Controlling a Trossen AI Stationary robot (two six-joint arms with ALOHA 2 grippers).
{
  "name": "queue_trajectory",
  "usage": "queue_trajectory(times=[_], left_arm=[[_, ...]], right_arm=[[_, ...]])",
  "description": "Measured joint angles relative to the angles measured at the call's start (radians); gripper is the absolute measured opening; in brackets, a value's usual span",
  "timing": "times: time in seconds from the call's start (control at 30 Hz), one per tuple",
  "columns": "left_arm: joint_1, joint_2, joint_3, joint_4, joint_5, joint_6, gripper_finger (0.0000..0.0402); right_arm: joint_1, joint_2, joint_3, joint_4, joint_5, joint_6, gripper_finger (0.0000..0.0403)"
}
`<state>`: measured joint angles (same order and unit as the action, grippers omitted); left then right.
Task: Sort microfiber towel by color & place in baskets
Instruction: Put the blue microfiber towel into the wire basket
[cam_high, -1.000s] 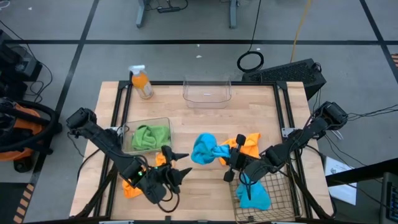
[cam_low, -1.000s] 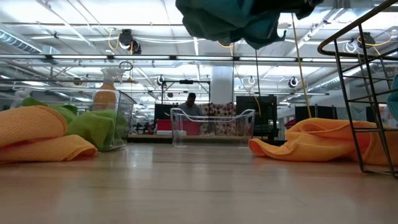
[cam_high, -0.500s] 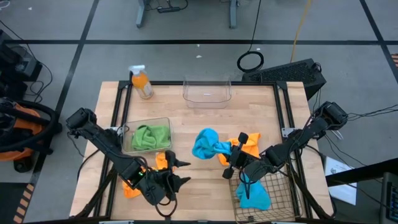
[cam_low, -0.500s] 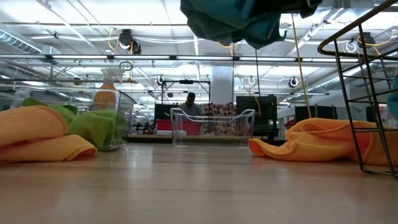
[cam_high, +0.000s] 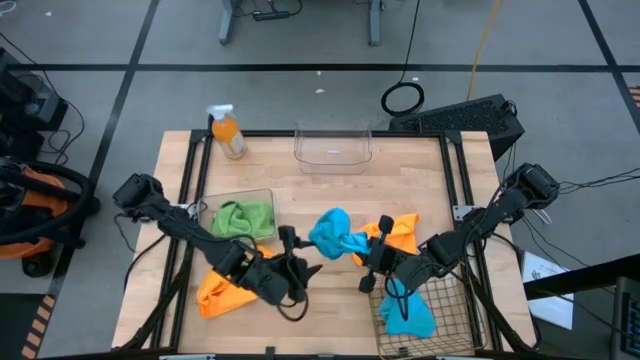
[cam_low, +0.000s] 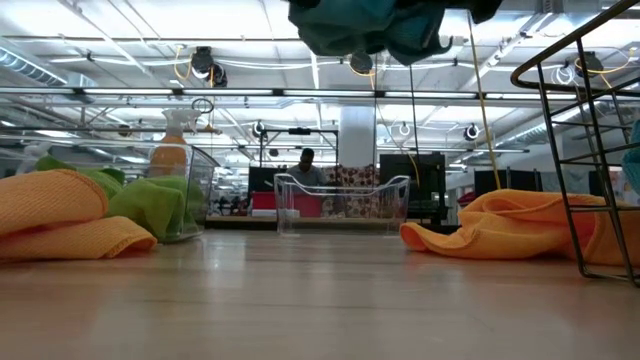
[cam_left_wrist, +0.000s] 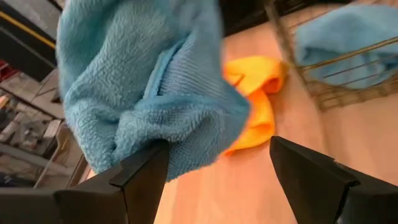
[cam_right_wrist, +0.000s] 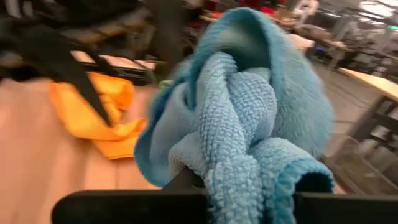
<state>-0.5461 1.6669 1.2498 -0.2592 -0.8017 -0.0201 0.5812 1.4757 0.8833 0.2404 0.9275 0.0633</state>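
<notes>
My right gripper (cam_high: 362, 250) is shut on a bright blue towel (cam_high: 333, 235), which floats over the table's middle and shows at the top of the low view (cam_low: 380, 28). My left gripper (cam_high: 303, 262) is open just left of that towel, whose bulk fills the upper left of the left wrist view (cam_left_wrist: 149, 99). One orange towel (cam_high: 402, 233) lies beside the wire-mesh basket (cam_high: 455, 300), which holds a second blue towel (cam_high: 410, 315). Another orange towel (cam_high: 225, 293) lies near the left front. Green towels (cam_high: 240, 218) sit in a clear tub (cam_high: 205, 228). My right gripper holds the blue towel by a bunched, twisted part (cam_right_wrist: 239, 155); the towel itself hides the fingers, so the layers cannot be told. The gripper comes at it roughly level from the table's right. The towel is lifted clear of the table and bulges out beyond the gripper.
An empty clear tub (cam_high: 333, 146) stands at the far edge, with an orange spray bottle (cam_high: 228, 132) at the far left. Bare wood lies between the far tub and the towels. A black frame runs along both table sides.
My left gripper has swung from above the near-left orange towel toward the right and slightly farther, ending beside the blue towel. The orange towel it hovered over is still partly hidden under my left arm. The held blue towel has stayed almost in place.
</notes>
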Motion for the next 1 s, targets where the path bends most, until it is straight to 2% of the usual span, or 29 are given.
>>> queue_trajectory(times=[0.23, 0.4, 0.47, 0.63, 0.73, 0.87, 1.0], left_arm=[[0.045, 0.015, -0.001, 0.116, 0.017, 0.064, 0.0286], [0.042, 0.035, -0.001, 0.252, 0.214, 0.141, 0.0286], [0.041, 0.047, -0.001, 0.294, 0.243, 0.171, 0.0286], [0.041, 0.058, -0.001, 0.296, 0.168, 0.211, 0.0286], [0.045, 0.058, -0.001, 0.282, 0.165, 0.212, 0.0286], [0.043, 0.059, -0.001, 0.290, 0.241, 0.238, 0.0286], [0.039, 0.064, -0.001, 0.344, 0.292, 0.266, 0.0286]], right_arm=[[0.000, 0.000, 0.000, 0.026, -0.098, -0.035, 0.0009], [0.001, 0.000, 0.000, 0.026, -0.099, -0.050, 0.0021], [0.003, 0.000, -0.001, 0.030, -0.098, -0.051, 0.0037], [0.005, 0.000, -0.002, 0.037, -0.165, -0.051, 0.0100], [0.006, 0.000, -0.002, 0.042, -0.211, -0.050, 0.0148], [0.006, 0.000, -0.002, 0.044, -0.250, -0.050, 0.0214], [0.000, 0.017, -0.001, 0.097, -0.338, -0.083, 0.0266]])
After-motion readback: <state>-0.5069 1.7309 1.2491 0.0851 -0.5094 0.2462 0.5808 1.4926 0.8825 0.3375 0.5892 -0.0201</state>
